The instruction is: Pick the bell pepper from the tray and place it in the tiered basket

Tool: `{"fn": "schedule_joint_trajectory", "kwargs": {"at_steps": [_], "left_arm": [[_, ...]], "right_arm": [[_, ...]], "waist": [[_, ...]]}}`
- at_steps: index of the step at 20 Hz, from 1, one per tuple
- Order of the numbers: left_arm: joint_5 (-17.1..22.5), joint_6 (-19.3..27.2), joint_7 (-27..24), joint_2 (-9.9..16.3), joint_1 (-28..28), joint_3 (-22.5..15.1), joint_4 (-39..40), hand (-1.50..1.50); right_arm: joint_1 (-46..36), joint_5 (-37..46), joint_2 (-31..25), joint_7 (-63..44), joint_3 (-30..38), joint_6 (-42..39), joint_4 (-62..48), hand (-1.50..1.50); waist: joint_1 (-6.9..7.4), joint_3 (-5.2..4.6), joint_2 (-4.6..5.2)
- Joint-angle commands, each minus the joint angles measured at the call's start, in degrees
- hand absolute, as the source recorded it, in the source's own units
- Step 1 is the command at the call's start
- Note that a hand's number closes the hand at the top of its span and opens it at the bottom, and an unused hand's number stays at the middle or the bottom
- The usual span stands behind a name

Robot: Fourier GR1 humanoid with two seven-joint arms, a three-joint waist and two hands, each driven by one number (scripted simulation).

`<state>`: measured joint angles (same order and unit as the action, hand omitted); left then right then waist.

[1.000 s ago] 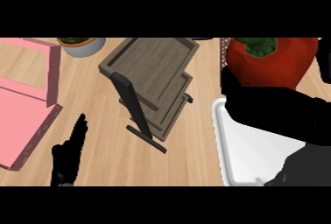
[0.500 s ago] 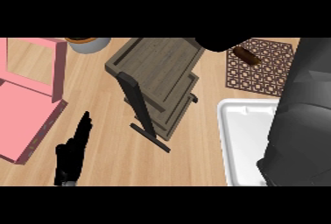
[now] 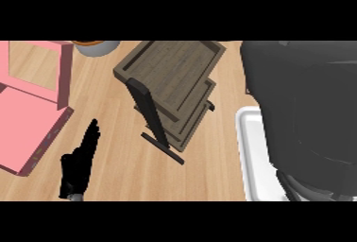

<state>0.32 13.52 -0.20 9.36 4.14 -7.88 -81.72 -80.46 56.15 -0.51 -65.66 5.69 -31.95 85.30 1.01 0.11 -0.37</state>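
The tiered basket (image 3: 174, 90) is shown left of the white tray (image 3: 254, 156). The bell pepper is hidden; the right robot hand's state cannot be told. The left robot hand (image 3: 78, 163) rests open. Release should be centred over a tier.

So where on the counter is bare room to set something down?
Bare wood lies between the pink box and the tiered basket, though the left hand rests at its lower end. A narrower strip runs between the basket and the white tray. The right side is crowded, covered by the grey forearm.
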Motion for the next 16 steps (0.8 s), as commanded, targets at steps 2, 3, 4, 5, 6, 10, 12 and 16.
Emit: {"fn": "schedule_joint_trajectory", "kwargs": {"at_steps": [2, 3, 4, 5, 6, 10, 12, 16], "left_arm": [[-1.3, 1.3, 3.5, -1.7, -1.5, -1.6, 1.0, 0.0], [-0.9, 0.7, 1.7, -0.9, -0.9, -0.6, 1.8, 0.0], [-0.7, -0.3, 2.7, -0.8, 0.5, -1.9, -0.5, 0.0], [-0.8, 0.1, 0.3, -1.8, 1.4, -2.0, 1.4, 0.0], [-0.8, -0.4, 1.2, -0.8, 1.3, -1.6, 0.7, 0.0], [-1.3, 0.3, 2.3, -1.2, -1.0, -1.2, 2.3, 0.0], [-0.8, 0.3, 2.9, -1.9, -2.1, -1.1, 1.9, 0.0], [-1.3, 1.3, 2.6, -2.1, -1.9, -0.4, 3.4, 0.0]], "right_arm": [[2.0, -2.6, 0.5, -10.3, 0.8, 10.3, -3.3, 1.5], [0.6, -4.8, 0.5, -11.1, 4.8, 12.4, -3.1, 1.5], [2.9, -5.2, 0.5, -10.3, 5.3, 15.4, -3.0, -1.5], [2.5, -6.0, 0.5, -10.2, 5.9, 17.7, -3.6, -1.5], [2.8, -8.0, 0.5, -11.5, 4.9, 18.8, -3.2, -1.5], [4.3, -8.7, 0.5, -8.9, 4.6, 27.9, -2.3, -1.5], [3.4, -8.8, 0.5, -8.0, 4.8, 32.2, -0.5, -1.5], [4.0, -6.8, 0.5, -7.5, 4.5, 38.2, 2.8, -1.5]], "waist": [[0.4, -0.17, 0.45], [0.89, -0.19, 0.49], [1.45, -0.13, 0.49], [1.72, -0.21, 0.65], [1.86, -0.19, 0.45], [1.44, -0.2, 0.63], [1.21, -0.2, 0.48], [-0.13, -0.17, 0.22]]}}
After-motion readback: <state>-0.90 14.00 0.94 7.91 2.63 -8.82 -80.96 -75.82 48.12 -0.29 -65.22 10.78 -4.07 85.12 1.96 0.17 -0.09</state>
